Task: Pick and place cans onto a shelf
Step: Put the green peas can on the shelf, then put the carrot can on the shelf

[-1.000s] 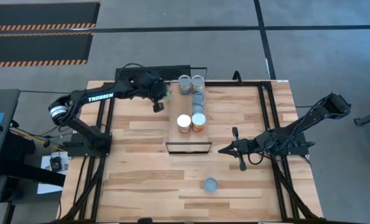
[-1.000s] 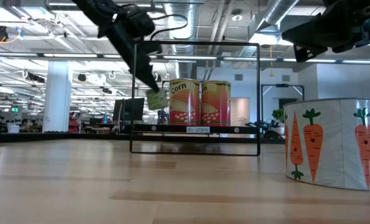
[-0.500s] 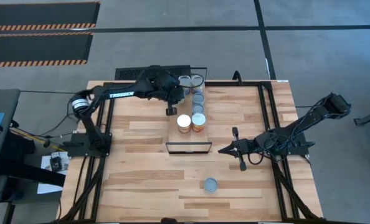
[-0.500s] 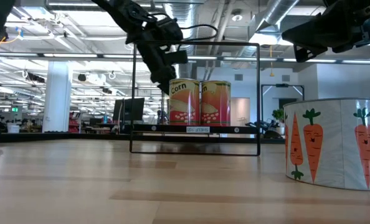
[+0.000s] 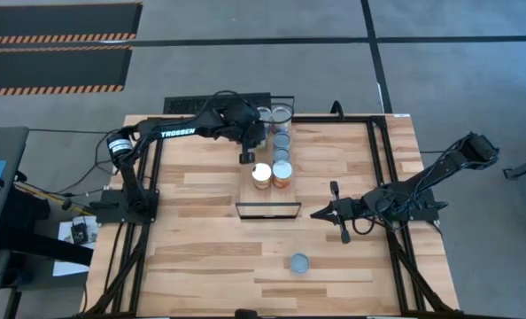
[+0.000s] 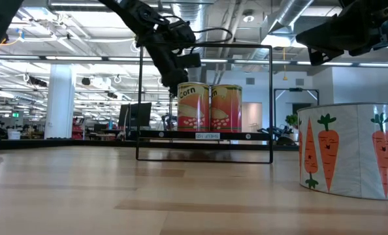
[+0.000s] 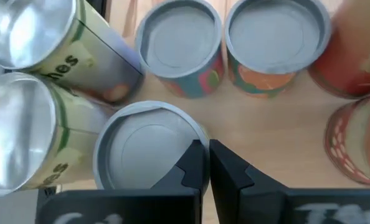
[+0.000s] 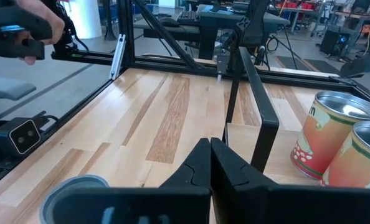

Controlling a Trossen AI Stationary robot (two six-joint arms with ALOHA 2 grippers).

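the tabletop [image 5: 201, 239] is showing as pale butcher-block planks in mixed honey and blond strips, bordered by black framing rails. the shelf [image 5: 267, 195], a paler narrow plank with a thin black frame at its near end, is lying across the middle of the table. six cans are standing on it in two short rows: two shiny-topped tins [image 5: 281, 114] at the far end, grey-topped ones behind them, and two white-topped corn cans [image 5: 262, 175] with orange sides nearest the black frame. one more grey-topped can [image 5: 299, 262], printed with carrots, is sitting alone on the bare table well apart from the shelf, towards the near edge.

the left gripper [image 5: 245, 156] is hanging just beside the shelf's left edge, level with the middle cans, its fingers [image 7: 194, 165] pinching the rim of a grey-topped can; in the left wrist view it is looking down over a grey can lid [image 7: 149, 149]. the right gripper [image 5: 321, 213] is held well above the table to the right of the shelf's framed end, fingers [image 8: 200, 163] closed on nothing.

around the table, grey floor is showing, with black mats edged in orange hazard stripes at the far left. the low view is looking into a bright open hall with white columns, exposed ducts and ceiling lights.
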